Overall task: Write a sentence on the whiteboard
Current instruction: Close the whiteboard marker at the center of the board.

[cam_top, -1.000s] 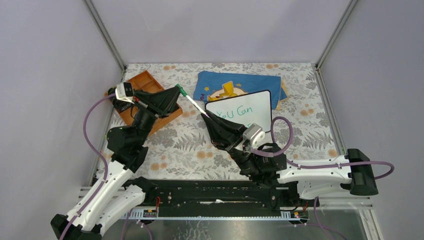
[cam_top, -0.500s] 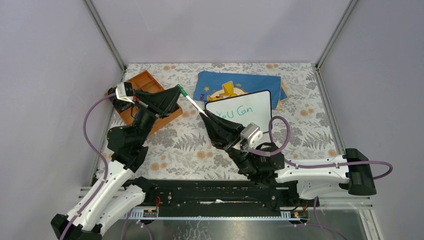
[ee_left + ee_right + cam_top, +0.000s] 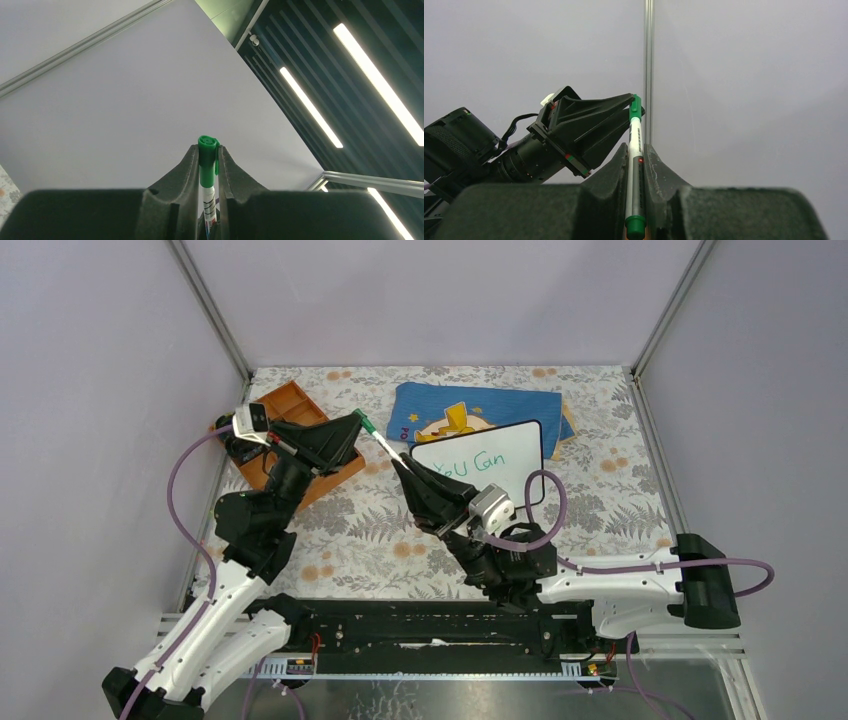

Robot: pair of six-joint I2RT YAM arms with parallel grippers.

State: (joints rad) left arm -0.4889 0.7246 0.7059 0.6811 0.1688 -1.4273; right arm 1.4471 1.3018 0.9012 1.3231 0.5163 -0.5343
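Two grippers share one green marker (image 3: 381,443) held above the table (image 3: 600,500). The left gripper (image 3: 360,424) is clamped on its green cap (image 3: 207,149), and the right gripper (image 3: 399,461) is clamped on the white barrel. Just right of them the whiteboard (image 3: 515,440) lies flat, its far edge overlapping a blue cloth (image 3: 480,400). The sentence (image 3: 478,465) shows "You Can" in green.

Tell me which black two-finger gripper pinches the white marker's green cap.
The left gripper holds the green cap; the right gripper clamps the white barrel.
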